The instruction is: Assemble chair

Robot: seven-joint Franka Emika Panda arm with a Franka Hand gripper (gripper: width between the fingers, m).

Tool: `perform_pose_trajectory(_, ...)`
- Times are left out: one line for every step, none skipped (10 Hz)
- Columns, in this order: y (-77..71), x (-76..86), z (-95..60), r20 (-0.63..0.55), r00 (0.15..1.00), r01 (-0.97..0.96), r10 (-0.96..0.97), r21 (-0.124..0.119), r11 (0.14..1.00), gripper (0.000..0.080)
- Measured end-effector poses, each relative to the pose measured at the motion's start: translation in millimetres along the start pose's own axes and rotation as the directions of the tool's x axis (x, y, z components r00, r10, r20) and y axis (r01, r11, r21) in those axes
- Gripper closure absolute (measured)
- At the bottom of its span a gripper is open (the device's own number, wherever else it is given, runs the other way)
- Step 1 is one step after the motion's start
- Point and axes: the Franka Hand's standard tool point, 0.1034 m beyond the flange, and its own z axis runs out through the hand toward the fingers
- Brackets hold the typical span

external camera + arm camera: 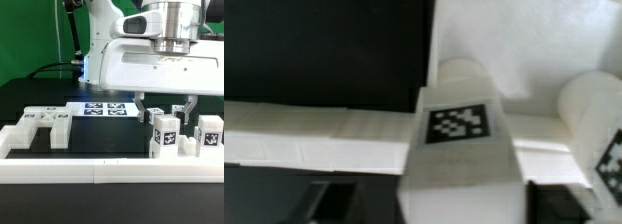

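Currently listed: gripper [169, 117], jaws spread to either side of the top of an upright tagged chair post [165, 137], no squeeze visible, so released and holding nothing.

Location of parts:
- Chair post standing just behind the long white border rail [100, 172], toward the exterior view's right.
- Second tagged block [210, 133] near it on that side, with a smaller tagged piece [186, 146] between the two.
- Slotted chair panel [40, 125] well apart, at the exterior view's left.
- Marker board [105, 108] further back on the black table [110, 140].

Hazards, as judged:
- Uneven closing, one finger arriving first: post likely tipped or twisted before being clamped.
- Finger on the crowded side close to the smaller tagged piece: possibly knocked or pinched along with the post.
- Hold taken only near the top: likely swing or slip on lifting.
- Post, if toppled against the border rail: awkward to pick up again.
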Motion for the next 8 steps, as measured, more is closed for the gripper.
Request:
perform_pose_trajectory(0.1,0.1,-0.1,0.000,1.000,0.000,0.000,0.000,1.000,0.0511)
perform_pose_trajectory(0.1,0.1,0.0,0.000,1.000,-0.001,0.001,0.000,1.000,0.0509)
perform_pose_trajectory(-0.2,-0.1,0.1,0.000,0.995,-0.095,0.095,0.002,0.995,0.0509)
perform_pose_trajectory(-0.7,-0.8,0.2,0.003,0.978,-0.206,0.206,0.002,0.978,0.0509)
perform_pose_trajectory(-1.4,-2.1,-0.1,0.010,0.969,-0.246,0.246,0.002,0.969,0.0509)
perform_pose_trajectory(-2.7,-6.4,-1.0,0.035,0.944,-0.328,0.328,-0.002,0.945,0.0509)
perform_pose_trajectory(-1.3,-10.1,-1.6,0.055,0.919,-0.390,0.390,-0.011,0.921,0.0509)
perform_pose_trajectory(-0.5,-11.3,-1.9,0.060,0.905,-0.420,0.420,-0.019,0.907,0.0507)
